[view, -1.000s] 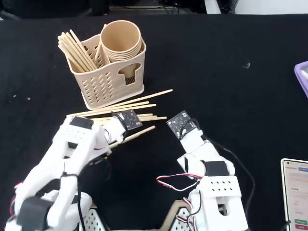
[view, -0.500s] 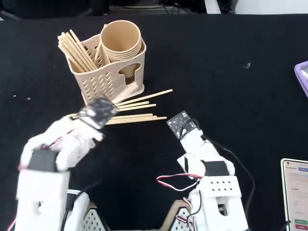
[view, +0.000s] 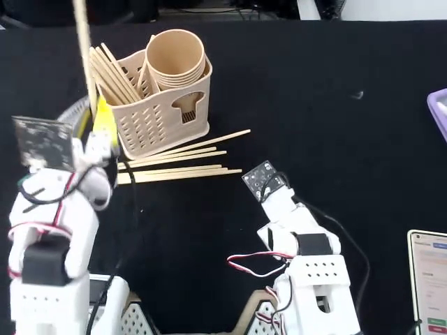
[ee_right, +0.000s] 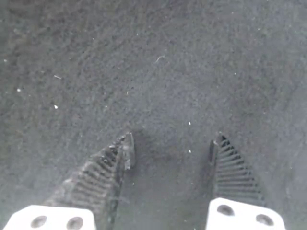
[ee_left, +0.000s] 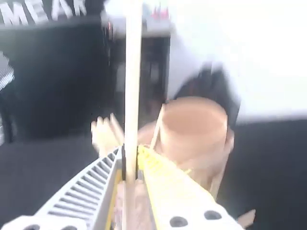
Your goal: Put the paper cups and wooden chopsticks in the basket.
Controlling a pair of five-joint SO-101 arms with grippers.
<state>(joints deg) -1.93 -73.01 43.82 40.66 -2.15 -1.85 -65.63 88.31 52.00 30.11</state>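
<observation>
Wooden chopstick (view: pixel 84 49) stands near upright, pinched in the left pincer (ee_left: pixel 128 163), with the basket (view: pixel 162 120) just beside it. The right pincer (ee_right: pixel 171 143) hangs spread above the desk (ee_right: pixel 144 57).

You have one basket (view: pixel 162 118), one nested stack of paper cups (view: pixel 176 59), one chopstick (view: pixel 83 42) raised upper left, and about four loose chopsticks (view: pixel 181 171) mid-frame

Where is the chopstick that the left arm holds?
In the high view, the chopstick stands upright between the left arm's fingers, just left of the basket.
</observation>
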